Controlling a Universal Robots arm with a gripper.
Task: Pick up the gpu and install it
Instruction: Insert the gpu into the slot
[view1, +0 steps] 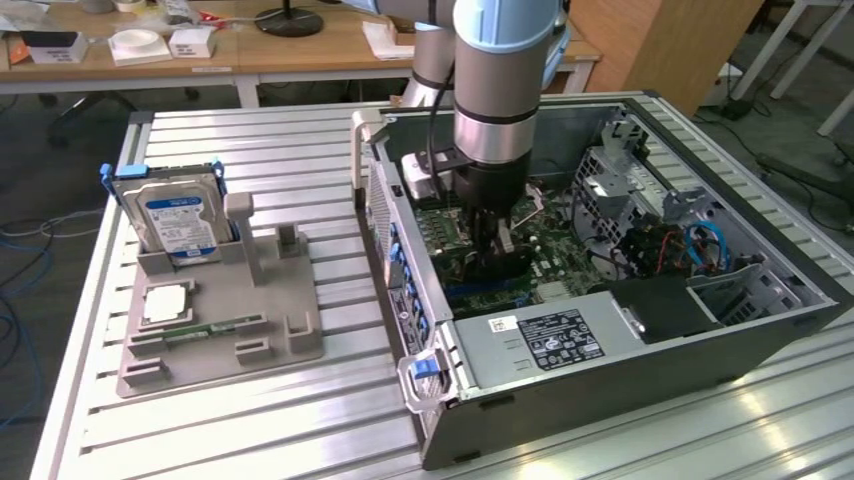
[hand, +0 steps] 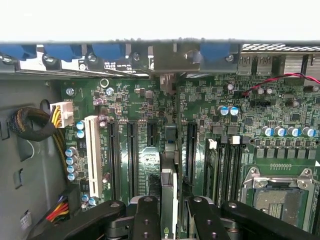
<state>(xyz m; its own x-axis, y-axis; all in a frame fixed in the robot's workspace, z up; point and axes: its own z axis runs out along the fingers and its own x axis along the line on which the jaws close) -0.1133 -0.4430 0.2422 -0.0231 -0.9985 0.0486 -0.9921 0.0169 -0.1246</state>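
The robot arm reaches down into the open computer box. Its gripper is closed in to a thin gap, with one finger on each side of the gpu card, and it has hold of the card. The card stands on its thin edge over the green board, in among the long black slots. I cannot tell if the card is pushed all the way into a slot. On the exterior view's left, well apart from the box, a grey holder sits on the metal table. A silver hard drive with a blue label stands up in the holder.
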